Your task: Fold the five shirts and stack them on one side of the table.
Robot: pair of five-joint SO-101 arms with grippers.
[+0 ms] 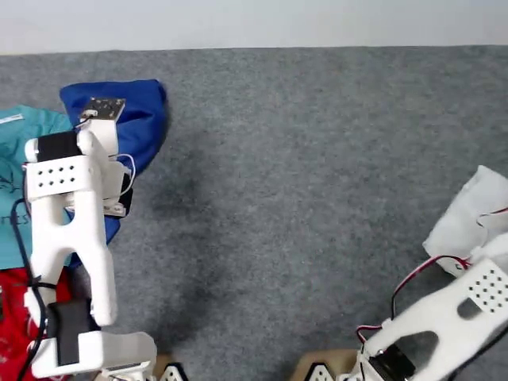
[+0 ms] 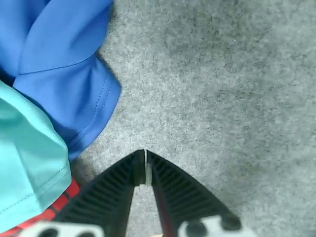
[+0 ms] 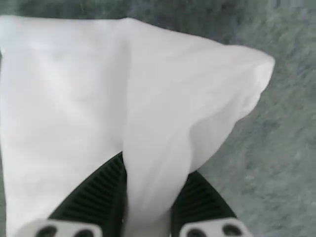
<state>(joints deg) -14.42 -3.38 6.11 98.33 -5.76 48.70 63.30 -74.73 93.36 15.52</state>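
Note:
A blue shirt (image 1: 141, 115) lies crumpled at the table's far left, next to a teal shirt (image 1: 16, 167) and a red shirt (image 1: 12, 321) nearer the front. My left arm (image 1: 71, 214) stands over them. Its gripper (image 2: 146, 160) is shut with nothing in it, over bare carpet just beside the blue shirt (image 2: 64, 64), the teal shirt (image 2: 24, 163) and a strip of the red shirt (image 2: 66, 197). At the right edge lies a white shirt (image 1: 468, 218). My right gripper (image 3: 155, 170) is shut on a raised fold of the white shirt (image 3: 98, 89).
Grey carpet (image 1: 317, 175) covers the table, with wide bare room across the middle. The right arm's white body (image 1: 444, 317) and its wires sit at the front right corner. A pale wall runs along the table's far edge.

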